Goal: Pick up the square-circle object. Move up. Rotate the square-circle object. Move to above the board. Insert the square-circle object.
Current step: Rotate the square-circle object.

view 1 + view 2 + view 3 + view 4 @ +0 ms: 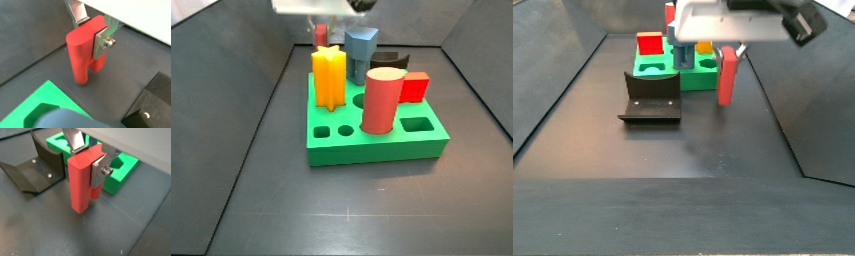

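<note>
Both wrist views show the gripper (93, 159) clenched on the square-circle object (81, 180), its silver plates clamping the upper end of the red block while the rest hangs down clear of the dark floor (80, 235). In a wrist view the two prongs (89, 72) point downward, so the pick, the lift and the turn look done. The board (671, 68) is the landmark: in a side view the held piece (727, 78) hangs just beside its edge, not over its top, on the side away from the fixture (651, 97). The transfer above the board seems only partly made, and insertion is not yet begun. In a side view the small round and square holes (333, 131) sit open near the board's front edge, next to a yellow star post (329, 77) and a tall red-pink cylinder (381, 100), with a small red cube (413, 87) and a blue piece (362, 45) behind. What remains, I judge, is opening the gripper here beside the board
</note>
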